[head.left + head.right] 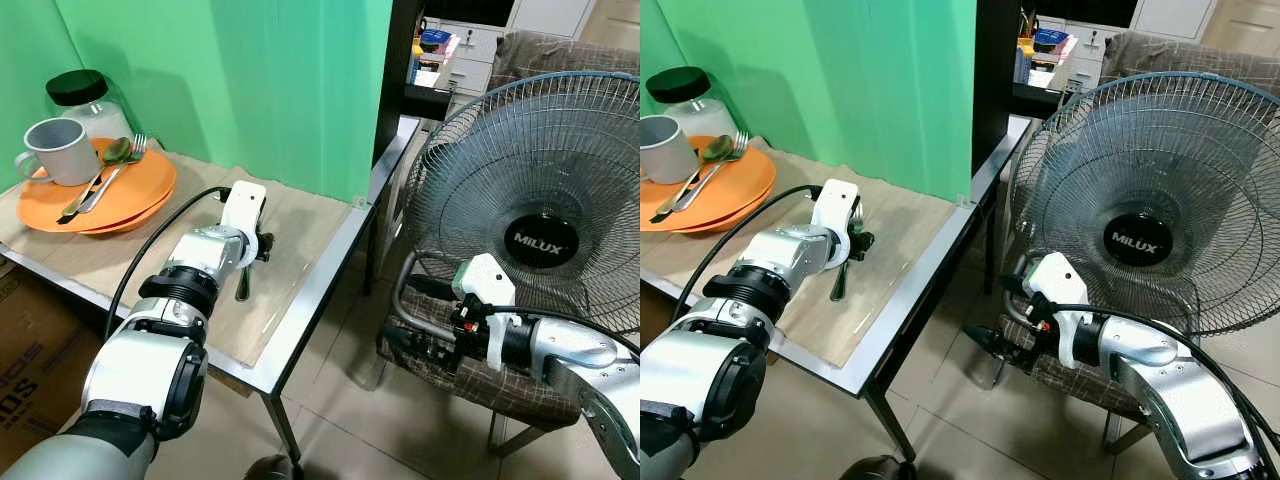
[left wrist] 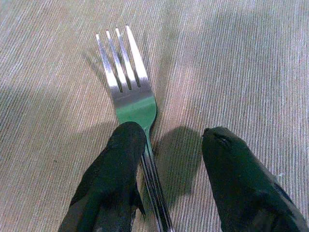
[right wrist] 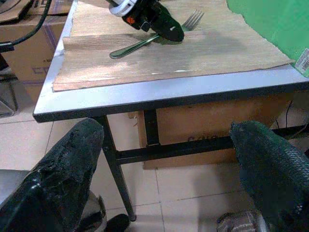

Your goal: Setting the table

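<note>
Silver-cased and bulky, the robot's left arm fills the foreground and reaches out over the grey metal-framed table (image 1: 322, 262) with its beige woven mat (image 1: 300, 225). Off to the right stands a big round wire-caged MILUX fan (image 1: 540, 200), well apart from the table, and the right gripper (image 3: 164, 159) hangs low in front of it above the tiled floor, its two black fingers spread wide with nothing between them — that arm is idle.

Now the action: the left gripper (image 2: 166, 145) is down on the mat, its fingers parted, straddling a stainless steel fork (image 2: 128, 82) that lies flat on the weave. One fingertip (image 2: 126, 137) sits right over the fork's neck, the other stands just beside the handle; the tines point away from the wrist. Whether it is gripping or letting go, the pictures cannot say, but the fork rests on the mat either way.

At the far left corner waits a stack of orange round plates (image 1: 140, 195), with a grey ceramic mug (image 1: 62, 150), a metal spoon (image 1: 100, 165) and a second fork (image 1: 125, 160) on top, and a black-lidded glass jar (image 1: 85, 100) behind.

So the setting looks barely begun: one fork laid out, while plates, mug and remaining cutlery are yet to be placed.
</note>
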`<state>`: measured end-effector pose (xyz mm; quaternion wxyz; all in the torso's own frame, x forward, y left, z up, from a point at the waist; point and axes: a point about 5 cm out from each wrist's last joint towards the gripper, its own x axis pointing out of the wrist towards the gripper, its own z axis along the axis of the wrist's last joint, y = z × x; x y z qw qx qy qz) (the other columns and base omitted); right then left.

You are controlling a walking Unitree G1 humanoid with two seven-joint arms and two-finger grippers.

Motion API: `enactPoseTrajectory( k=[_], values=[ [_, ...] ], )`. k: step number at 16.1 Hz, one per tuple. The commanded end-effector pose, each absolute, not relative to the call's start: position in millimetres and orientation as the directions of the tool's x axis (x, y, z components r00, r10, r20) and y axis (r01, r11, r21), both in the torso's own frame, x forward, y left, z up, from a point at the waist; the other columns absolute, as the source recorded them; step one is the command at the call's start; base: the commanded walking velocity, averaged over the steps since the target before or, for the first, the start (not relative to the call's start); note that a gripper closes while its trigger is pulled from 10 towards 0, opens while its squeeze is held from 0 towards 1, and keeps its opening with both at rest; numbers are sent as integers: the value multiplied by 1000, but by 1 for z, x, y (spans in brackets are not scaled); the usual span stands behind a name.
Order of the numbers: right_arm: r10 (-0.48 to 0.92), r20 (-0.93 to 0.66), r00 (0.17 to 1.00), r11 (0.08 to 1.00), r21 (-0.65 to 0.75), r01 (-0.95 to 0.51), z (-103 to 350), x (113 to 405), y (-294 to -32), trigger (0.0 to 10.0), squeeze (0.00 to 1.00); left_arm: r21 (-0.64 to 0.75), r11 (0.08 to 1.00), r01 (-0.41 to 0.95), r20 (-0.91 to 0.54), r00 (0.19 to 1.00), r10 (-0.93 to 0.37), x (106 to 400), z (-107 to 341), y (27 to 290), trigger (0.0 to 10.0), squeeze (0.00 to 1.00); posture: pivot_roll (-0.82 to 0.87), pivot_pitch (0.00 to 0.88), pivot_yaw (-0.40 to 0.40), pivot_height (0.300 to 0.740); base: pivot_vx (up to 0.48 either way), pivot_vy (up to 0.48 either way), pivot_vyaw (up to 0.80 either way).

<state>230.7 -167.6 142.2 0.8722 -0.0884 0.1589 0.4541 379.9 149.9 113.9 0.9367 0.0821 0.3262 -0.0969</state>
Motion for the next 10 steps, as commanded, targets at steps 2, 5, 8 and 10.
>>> enactPoseTrajectory(
  k=[2, 5, 8, 10],
  values=[
    [774, -349, 528, 558, -16, -830, 145, 231, -168, 10000, 0, 101, 968, 230, -633, 766, -116, 380, 114, 150, 4627, 0, 98, 0, 59, 740, 0, 0, 0],
    [779, -354, 517, 550, -8, -835, 144, 229, -167, 10000, 0, 103, 969, 225, -639, 762, -109, 379, 114, 151, 1647, 0, 99, 0, 62, 740, 0, 0, 0],
    [787, -360, 502, 538, 2, -843, 143, 228, -167, 10000, 0, 106, 972, 208, -649, 755, -91, 378, 111, 152, 0, 0, 101, 0, 61, 740, 0, 0, 0],
    [793, -366, 488, 527, 10, -850, 142, 227, -167, 10000, 0, 108, 973, 202, -652, 753, -84, 377, 110, 153, 0, 0, 106, 0, 60, 740, 0, 0, 0]
  ],
)
